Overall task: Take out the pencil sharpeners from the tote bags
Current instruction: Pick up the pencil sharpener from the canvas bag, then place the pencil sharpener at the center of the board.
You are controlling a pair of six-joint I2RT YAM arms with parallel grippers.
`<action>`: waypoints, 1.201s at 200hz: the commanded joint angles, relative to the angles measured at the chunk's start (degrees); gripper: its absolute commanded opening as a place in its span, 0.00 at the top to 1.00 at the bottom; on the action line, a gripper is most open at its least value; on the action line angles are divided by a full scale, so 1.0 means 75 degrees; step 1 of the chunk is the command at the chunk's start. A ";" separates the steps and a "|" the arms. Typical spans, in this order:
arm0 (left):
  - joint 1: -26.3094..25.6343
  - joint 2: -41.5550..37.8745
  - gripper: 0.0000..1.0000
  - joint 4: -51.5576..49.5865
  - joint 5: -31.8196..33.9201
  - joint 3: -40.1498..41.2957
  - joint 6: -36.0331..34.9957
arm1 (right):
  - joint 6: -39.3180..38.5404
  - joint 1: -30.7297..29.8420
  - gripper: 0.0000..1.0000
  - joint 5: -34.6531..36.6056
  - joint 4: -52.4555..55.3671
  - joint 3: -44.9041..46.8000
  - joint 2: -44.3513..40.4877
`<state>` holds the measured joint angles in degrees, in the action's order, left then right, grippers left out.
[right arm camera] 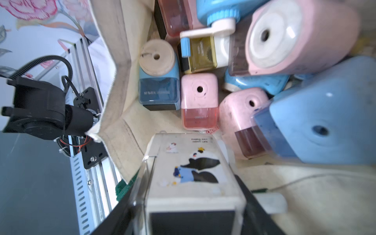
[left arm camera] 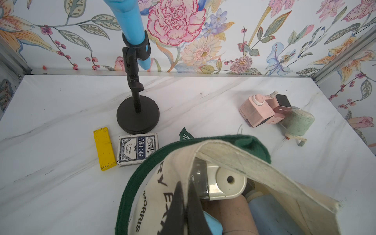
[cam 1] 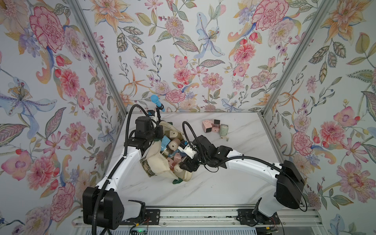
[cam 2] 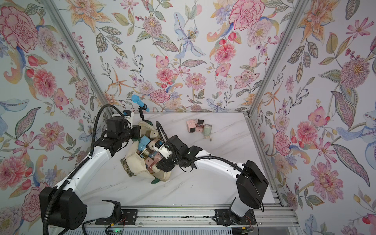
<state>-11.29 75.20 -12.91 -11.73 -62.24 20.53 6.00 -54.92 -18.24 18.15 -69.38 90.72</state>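
Inside the cream canvas tote bag (left arm camera: 234, 159), the right claw (right arm camera: 191, 205) grips by its sides the cream boxy plastic sharpener with panda sticker (right arm camera: 189, 168), long axis along the claw, while the left claw (left arm camera: 184, 205), closed, pinches the bag's rim

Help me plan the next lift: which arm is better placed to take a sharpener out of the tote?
Right. The right end effector clasps the cream panda sharpener inside the tote bag, ready to lift. The left end effector is shut on the bag's rim, holding the mouth open.
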 commanded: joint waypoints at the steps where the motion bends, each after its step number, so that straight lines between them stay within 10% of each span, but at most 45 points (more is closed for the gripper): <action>1: -0.0050 -0.0218 1.00 0.0297 -0.0065 -0.0244 0.0001 | 0.0176 0.0146 0.61 -0.0189 -0.0889 0.0346 -0.0638; 59: -0.0045 -0.0230 1.00 0.0314 -0.0077 -0.0233 -0.0003 | 0.0663 0.1142 0.62 -0.0002 -0.1557 0.1187 -0.2244; 113: -0.0036 -0.0224 1.00 0.0322 -0.0142 -0.0246 0.0051 | 0.2362 0.3798 0.60 0.1031 -0.1670 0.1803 -0.3015; 168: -0.0021 -0.0183 1.00 0.0302 -0.0180 -0.0268 0.0074 | 0.3594 0.6144 0.62 0.1201 -0.2509 0.2343 -0.2406; 240: -0.0004 -0.0208 1.00 0.0301 -0.0193 -0.0269 0.0096 | 0.3016 0.6654 0.62 0.2660 -0.1621 0.0276 0.0393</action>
<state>-11.27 75.20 -13.26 -11.75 -62.24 20.58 30.70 -5.45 -4.23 4.95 -61.08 88.64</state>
